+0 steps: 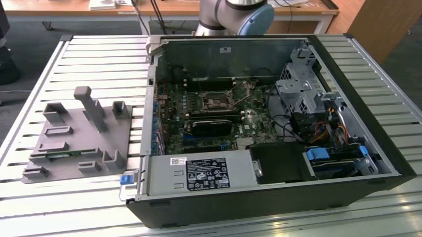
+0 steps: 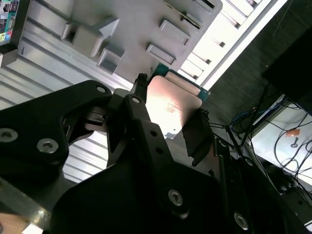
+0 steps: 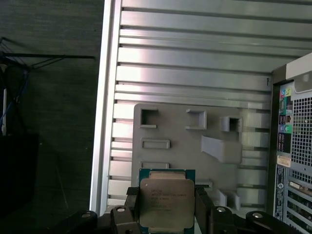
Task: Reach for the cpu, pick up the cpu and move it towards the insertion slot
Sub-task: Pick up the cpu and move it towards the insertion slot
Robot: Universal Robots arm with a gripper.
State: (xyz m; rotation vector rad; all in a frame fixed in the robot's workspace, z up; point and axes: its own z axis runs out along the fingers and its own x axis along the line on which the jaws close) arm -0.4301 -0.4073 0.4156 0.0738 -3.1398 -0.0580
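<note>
CPU [image 3: 166, 204] is being pinched by two opposite edges between the dark fingers [image 3: 202, 209] of the gripper [image 3: 166, 199], which are pressed against it in both wrist views. Its silvery lid is being left untouched. This edge grip is judged to be protecting the lid and the contact face, and to be leaving the underside free for seating. The chip is being carried in the air above the grey fixture tray [image 1: 72, 123], well apart from the tray surface. The tray is lying near the edge of the bench [image 1: 99, 59] at the exterior view's left, with dark floor beyond that edge in the first wrist view. The pick-up is therefore judged as done, and the transfer as only beginning. A narrow green strip [image 1: 63, 155] is being retained in one recess near the tray's front edge. The open computer case [image 1: 386, 143] is occupying the middle of the bench, just beside the tray. The insertion slot [image 1: 216, 102] is being presented face-up on the board inside it, with its dark centre showing. A long black card [image 1: 211, 127] is mounted just in front of the slot. A power supply box [image 1: 197, 174], a metal drive cage [image 1: 300, 94] and bundled cables [image 1: 323, 131] are also being housed in the case.
</note>
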